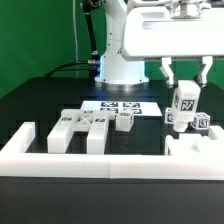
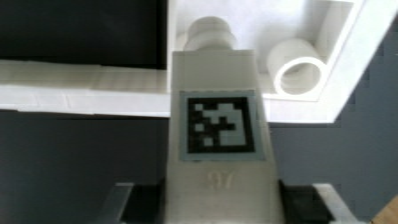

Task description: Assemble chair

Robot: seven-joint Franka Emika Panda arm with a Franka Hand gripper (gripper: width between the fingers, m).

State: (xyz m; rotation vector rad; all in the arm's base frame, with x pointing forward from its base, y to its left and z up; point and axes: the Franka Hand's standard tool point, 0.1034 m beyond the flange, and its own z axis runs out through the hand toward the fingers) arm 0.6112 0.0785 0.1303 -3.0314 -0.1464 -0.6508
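One white part (image 1: pixel 185 104) above black table (image 1: pixel 35 100)

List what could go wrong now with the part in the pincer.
1. The pincer grips the tagged bar only at one end, and the bar hangs slightly tilted. Contact below could twist it or make it slip.
2. The bar's lower end is close to the white parts by the border wall. A misaligned descent may jam it or push them, including the round piece.

A marker board (image 1: pixel 122 106) lay on the black tabletop (image 1: pixel 40 100) behind a white border wall (image 1: pixel 100 165), a green backdrop (image 1: pixel 40 30) beyond.
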